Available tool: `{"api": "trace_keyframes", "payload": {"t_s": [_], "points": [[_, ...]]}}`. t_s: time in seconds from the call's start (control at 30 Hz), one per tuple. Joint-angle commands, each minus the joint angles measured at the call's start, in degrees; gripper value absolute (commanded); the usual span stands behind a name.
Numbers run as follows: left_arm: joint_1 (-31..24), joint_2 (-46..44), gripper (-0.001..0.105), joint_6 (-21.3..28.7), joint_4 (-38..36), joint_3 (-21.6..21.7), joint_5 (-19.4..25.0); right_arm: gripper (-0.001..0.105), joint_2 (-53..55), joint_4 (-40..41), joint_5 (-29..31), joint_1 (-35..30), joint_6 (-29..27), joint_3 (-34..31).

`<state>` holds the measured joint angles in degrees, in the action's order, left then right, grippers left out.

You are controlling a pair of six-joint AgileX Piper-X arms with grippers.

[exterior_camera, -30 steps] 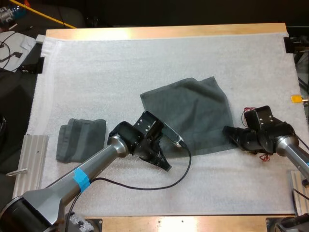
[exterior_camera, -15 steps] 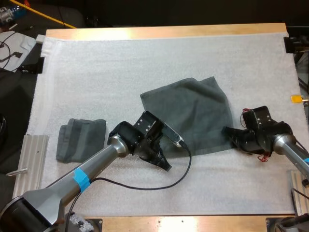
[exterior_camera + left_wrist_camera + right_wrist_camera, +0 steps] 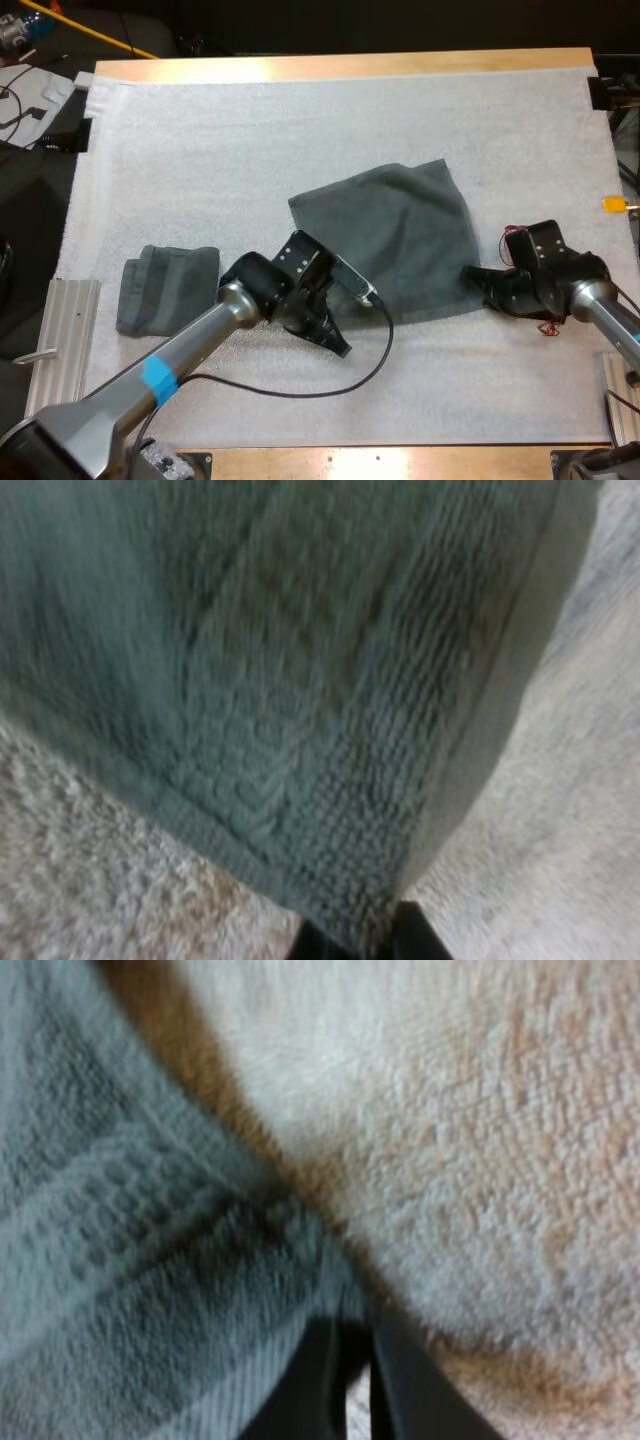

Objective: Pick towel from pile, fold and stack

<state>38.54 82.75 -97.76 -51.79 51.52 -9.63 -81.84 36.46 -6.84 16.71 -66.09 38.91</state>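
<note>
A dark grey-green towel [image 3: 395, 235] lies spread flat in the middle of the white mat [image 3: 300, 130]. My left gripper [image 3: 338, 342] sits at the towel's near left corner. In the left wrist view its fingertips [image 3: 415, 935] pinch the towel's hemmed corner [image 3: 340, 880]. My right gripper [image 3: 472, 275] is at the near right corner, low on the mat. Its black fingers [image 3: 410, 1390] close on the towel's corner [image 3: 290, 1235] in the right wrist view. A folded towel [image 3: 165, 285] rests at the mat's left side, apart from both arms.
A ribbed metal block [image 3: 62, 335] lies by the mat's near left edge, another [image 3: 620, 395] at the near right. Bare mat stretches across the far half and along the near edge.
My left arm has drawn slightly toward the near left, and the towel's left edge and near corner shifted a little with it. The right gripper has barely moved.
</note>
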Motion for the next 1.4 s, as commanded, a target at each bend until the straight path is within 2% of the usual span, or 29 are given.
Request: {"api": "trace_keyframes", "payload": {"t_s": [0.0,0.43,0.57,0.83,1.03,1.37], "points": [[0.2,-4.3,0.001,0.6,-2.7,0.3,0.3,0.0,4.1,3.0,-0.8,0.0,-2.7,0.1],[0.1,-17.3,0.001,1.3,-10.9,0.3,-1.5,0.001,24.9,13.9,-2.1,0.5,-3.5,0.5],[1.5,-19.9,0.001,1.2,-13.1,0.1,-2.3,0.001,30.0,17.4,-3.1,0.5,-3.8,0.9],[1.4,-20.6,0.0,0.0,-12.9,0.1,-2.8,0.0,32.1,19.1,-3.6,0.1,-2.9,0.4],[-0.3,-18.4,0.0,-0.1,-6.9,0.1,-2.2,0.0,29.4,11.1,-4.3,-0.1,0.0,0.4],[-11.3,-10.3,0.0,0.5,2.0,0.1,-3.5,0.0,14.8,-10.1,-6.9,-0.5,10.4,0.7]]}}
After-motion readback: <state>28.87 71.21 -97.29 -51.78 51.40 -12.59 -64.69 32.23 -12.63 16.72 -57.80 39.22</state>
